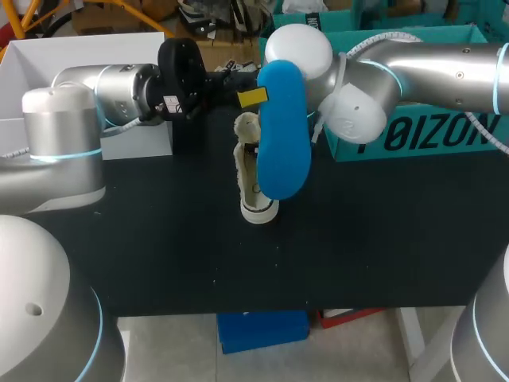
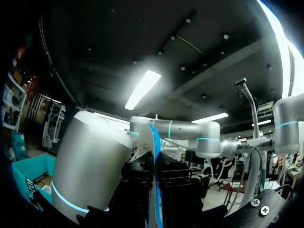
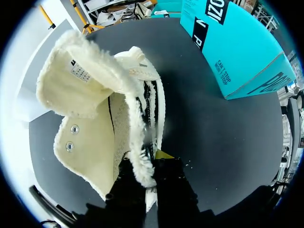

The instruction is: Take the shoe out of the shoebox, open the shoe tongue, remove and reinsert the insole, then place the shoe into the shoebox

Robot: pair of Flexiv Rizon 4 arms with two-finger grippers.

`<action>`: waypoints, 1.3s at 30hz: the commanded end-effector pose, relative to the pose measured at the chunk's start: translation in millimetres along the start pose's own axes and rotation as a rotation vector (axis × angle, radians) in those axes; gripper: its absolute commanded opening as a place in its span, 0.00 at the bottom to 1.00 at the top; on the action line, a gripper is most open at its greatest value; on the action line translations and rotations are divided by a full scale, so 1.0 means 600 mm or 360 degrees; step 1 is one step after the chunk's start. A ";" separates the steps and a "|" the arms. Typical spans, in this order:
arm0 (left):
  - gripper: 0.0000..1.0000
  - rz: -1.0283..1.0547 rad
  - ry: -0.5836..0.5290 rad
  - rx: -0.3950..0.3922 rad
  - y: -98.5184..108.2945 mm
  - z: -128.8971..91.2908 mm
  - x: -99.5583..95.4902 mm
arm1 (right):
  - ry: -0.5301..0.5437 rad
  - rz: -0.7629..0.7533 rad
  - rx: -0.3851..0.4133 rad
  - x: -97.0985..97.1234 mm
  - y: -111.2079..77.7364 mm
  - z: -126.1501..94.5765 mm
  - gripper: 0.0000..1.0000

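Surface: a black counter (image 1: 159,255), with one teal cardboard shoebox (image 1: 421,135) at its far right and one white open box (image 1: 95,52) at its far left.

Task item: one cream high-top shoe with fleece lining (image 3: 95,109) stands near the middle of the counter, outside the shoebox. Its tongue is folded well back and the interior is exposed.

Right pincer (image 3: 153,161): it appears clamped on the fleecy edge of the shoe's side wall, one finger on each side. In my judgement this steadies the shoe and holds its mouth open for access.

Left pincer (image 1: 253,97): closed on one blue foam insole (image 1: 282,135), which hangs upright above and just in front of the shoe. The left wrist view shows the insole edge-on between the fingers. The insole is entirely out of the shoe. Held lengthwise over the opening, it looks positioned for reinsertion, though that is assessment only.

Count: one shoe, one insole, one shoebox, one white box, two arms, two pincers.

Outstanding: insole not yet reinserted; shoe not yet boxed.
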State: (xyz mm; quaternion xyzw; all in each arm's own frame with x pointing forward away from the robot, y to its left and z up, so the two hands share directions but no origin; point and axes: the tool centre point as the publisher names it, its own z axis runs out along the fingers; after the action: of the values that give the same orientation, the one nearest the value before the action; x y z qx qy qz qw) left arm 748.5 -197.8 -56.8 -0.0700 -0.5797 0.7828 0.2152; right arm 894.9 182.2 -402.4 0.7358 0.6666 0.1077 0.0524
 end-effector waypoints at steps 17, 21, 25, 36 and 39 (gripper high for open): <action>0.00 0.0001 -0.0003 -0.0003 0.000 0.000 0.001 | 0.0380 0.0102 -0.0043 -0.055 0.003 -0.033 1.00; 0.00 0.0001 -0.0003 -0.0003 0.000 0.000 0.001 | 0.0469 0.0153 -0.0080 -0.073 0.004 -0.060 1.00; 0.00 0.0001 -0.0003 -0.0003 0.000 0.000 0.001 | 0.0613 0.0236 -0.0112 -0.090 0.008 -0.091 1.00; 0.00 0.0001 -0.0003 -0.0003 0.000 0.000 0.001 | 0.0984 0.0311 -0.0192 -0.110 0.019 -0.153 1.00; 0.00 0.0001 -0.0003 -0.0003 0.000 0.000 0.001 | 0.1058 0.0273 -0.0243 -0.106 0.022 -0.171 1.00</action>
State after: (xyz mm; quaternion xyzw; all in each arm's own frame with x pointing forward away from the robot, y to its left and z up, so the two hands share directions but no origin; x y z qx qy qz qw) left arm 748.7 -197.9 -56.8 -0.0701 -0.5797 0.7827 0.2153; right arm 885.9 118.8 -311.2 0.7424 0.5820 0.3243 -0.0708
